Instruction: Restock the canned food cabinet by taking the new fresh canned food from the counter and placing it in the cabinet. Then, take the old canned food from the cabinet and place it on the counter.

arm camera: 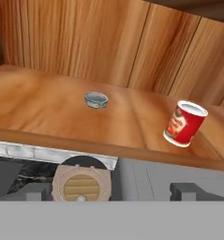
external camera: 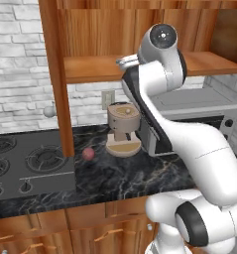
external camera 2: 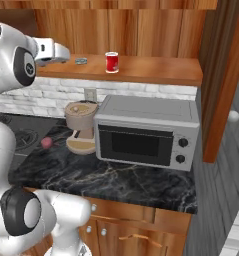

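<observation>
The red can (external camera 2: pixel 111 62) stands upright on the wooden shelf (external camera 2: pixel 156 70) of the cabinet, right of centre in the hand view (arm camera: pixel 184 123). The flat silver tin (arm camera: pixel 96 100) lies on the same shelf to its left, also in the right base view (external camera 2: pixel 81 61). My gripper (arm camera: pixel 113 192) hovers just in front of the shelf edge, left of the tin (external camera 2: pixel 66 54), open with nothing between its fingers. In the left base view the gripper (external camera: pixel 121 62) sits at the shelf's front edge, and my arm hides both cans there. The black marble counter (external camera: pixel 120 173) lies below.
A grey microwave (external camera 2: pixel 146 132) and a beige coffee machine (external camera 2: pixel 81 127) stand on the counter under the shelf. A dull red ball (external camera: pixel 88 154) lies beside the gas hob (external camera: pixel 26 163). The cabinet's open left door hangs edge-on in front of the counter; an open door (external camera 2: pixel 226 75) hangs at right.
</observation>
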